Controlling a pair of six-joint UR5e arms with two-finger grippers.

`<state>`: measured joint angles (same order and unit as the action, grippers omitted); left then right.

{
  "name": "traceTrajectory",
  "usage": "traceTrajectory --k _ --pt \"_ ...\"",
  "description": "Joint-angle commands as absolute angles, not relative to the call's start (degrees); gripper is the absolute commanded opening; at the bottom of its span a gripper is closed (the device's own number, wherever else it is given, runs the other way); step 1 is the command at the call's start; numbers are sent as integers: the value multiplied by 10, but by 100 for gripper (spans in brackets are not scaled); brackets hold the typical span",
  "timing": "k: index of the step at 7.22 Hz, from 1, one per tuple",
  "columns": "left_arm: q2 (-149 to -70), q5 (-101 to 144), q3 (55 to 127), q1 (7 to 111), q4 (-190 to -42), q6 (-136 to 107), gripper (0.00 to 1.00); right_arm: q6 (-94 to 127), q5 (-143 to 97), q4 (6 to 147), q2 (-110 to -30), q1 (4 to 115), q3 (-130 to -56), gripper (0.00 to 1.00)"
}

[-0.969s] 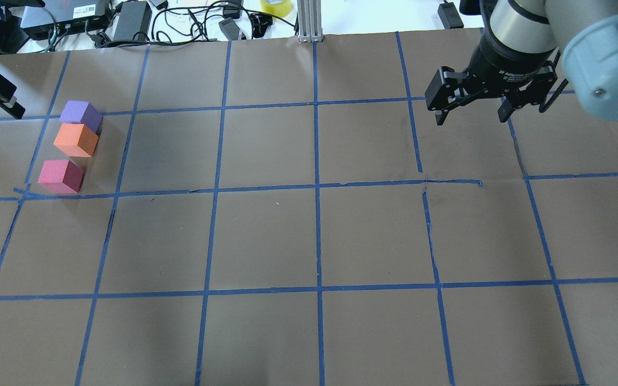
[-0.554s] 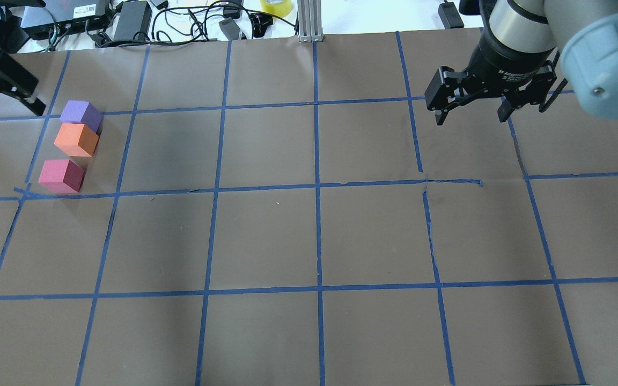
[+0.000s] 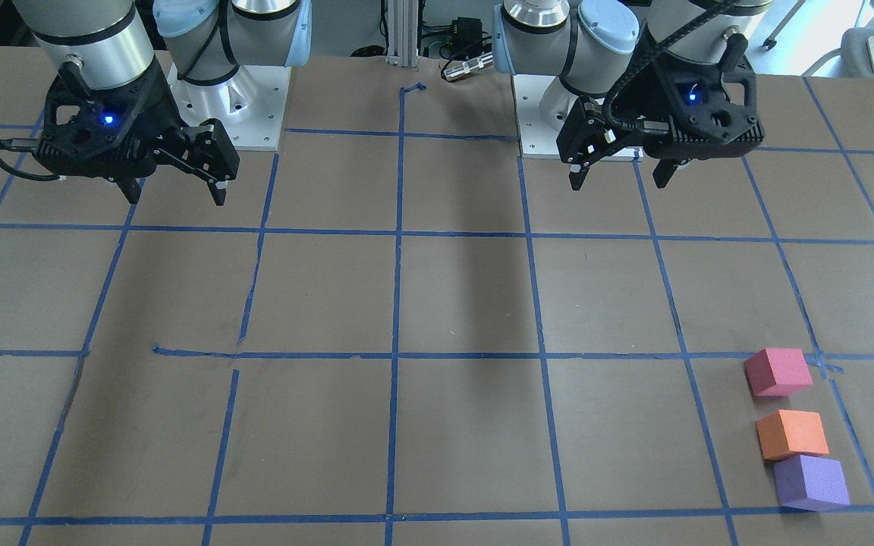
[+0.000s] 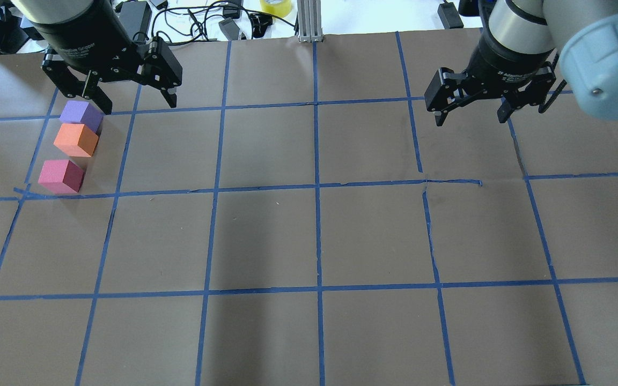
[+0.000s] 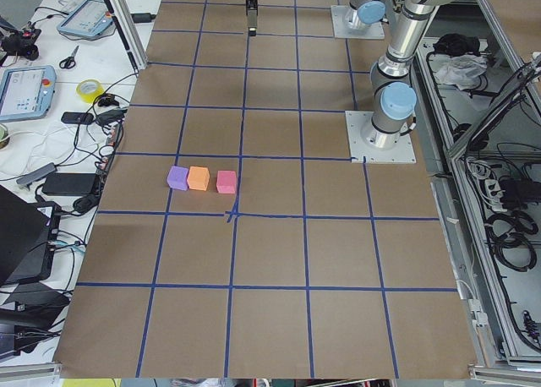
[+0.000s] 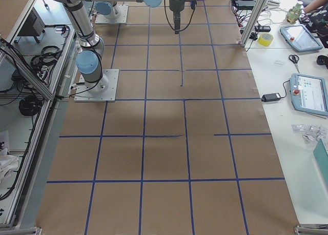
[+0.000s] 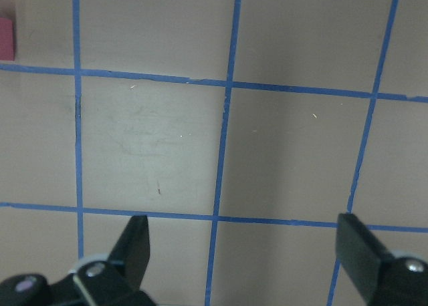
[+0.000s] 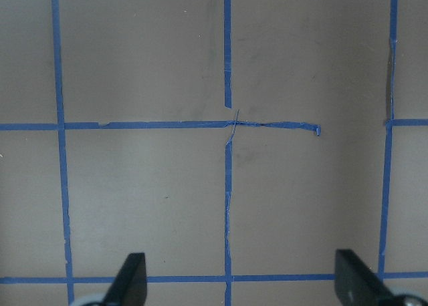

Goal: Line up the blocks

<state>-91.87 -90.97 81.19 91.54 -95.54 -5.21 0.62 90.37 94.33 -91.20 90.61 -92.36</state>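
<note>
Three blocks lie in a short line at the table's left in the overhead view: purple (image 4: 80, 114), orange (image 4: 75, 140) touching it, and pinkish-red (image 4: 61, 176) a small gap away. They also show in the front view: pinkish-red (image 3: 778, 371), orange (image 3: 791, 434), purple (image 3: 810, 482). My left gripper (image 4: 138, 104) hangs open and empty above the table, just right of the purple block; it also shows in the front view (image 3: 617, 182). Its wrist view shows the pinkish-red block (image 7: 5, 37) at the left edge. My right gripper (image 4: 470, 119) is open and empty at the far right.
Blue tape lines grid the brown paper table (image 4: 314, 236). Cables, power bricks and a yellow tape roll (image 4: 276, 6) lie beyond the far edge, beside an aluminium post (image 4: 309, 21). The arms' base plates (image 3: 240, 114) stand at the robot's side.
My left gripper has swung in from the left edge toward the right, and now hangs open just right of the purple block. The blocks and the right gripper have not moved.
</note>
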Motion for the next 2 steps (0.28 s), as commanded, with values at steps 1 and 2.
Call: traceTrajectory --k 1,2 --pt "-911 -922 816 920 -956 -48 100 6 904 943 -911 906 -924 100" --pt "-911 -923 822 920 -956 -48 100 6 904 943 -911 906 -925 100"
